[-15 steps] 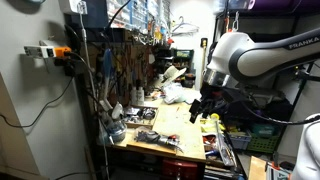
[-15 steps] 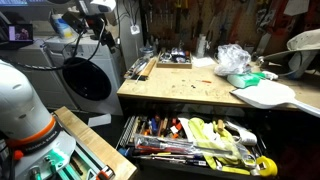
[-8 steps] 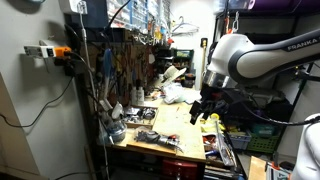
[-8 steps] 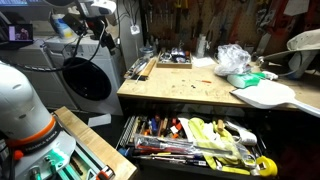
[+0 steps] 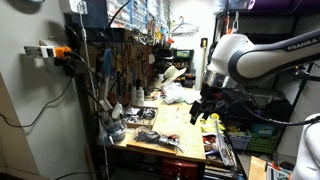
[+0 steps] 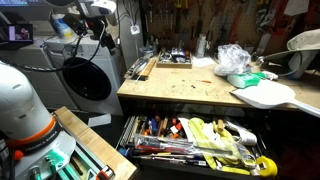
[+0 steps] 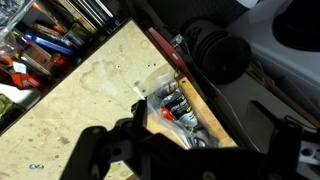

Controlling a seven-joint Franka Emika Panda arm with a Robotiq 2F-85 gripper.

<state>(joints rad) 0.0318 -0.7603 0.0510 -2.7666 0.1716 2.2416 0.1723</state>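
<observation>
From where I stand nothing has shifted over the last second. The tool (image 5: 203,110) hangs at the same height over the desk (image 5: 168,128), and the white arm (image 5: 250,55) behind it holds the same bend, so the work has not moved on: nothing is picked up and nothing on the board is disturbed. In the wrist view the tool's two dark fingers (image 7: 92,150) stand wide apart at the lower edge. They are spread open with a clear packet showing between them, well below on the board, gripping nothing and touching nothing. The nearest thing is that clear packet of small parts (image 7: 172,103), which lies flat on the desk at about 12 o'clock from the tool, close to the red-trimmed edge and apart from the fingers. Beyond it, at about 1 o'clock and off the board, sits a black ribbed thing (image 7: 215,52); I cannot tell what it is. Out at 10 o'clock the open drawer (image 7: 35,45) shows its jumble of hand tools below the desk's front edge.
</observation>
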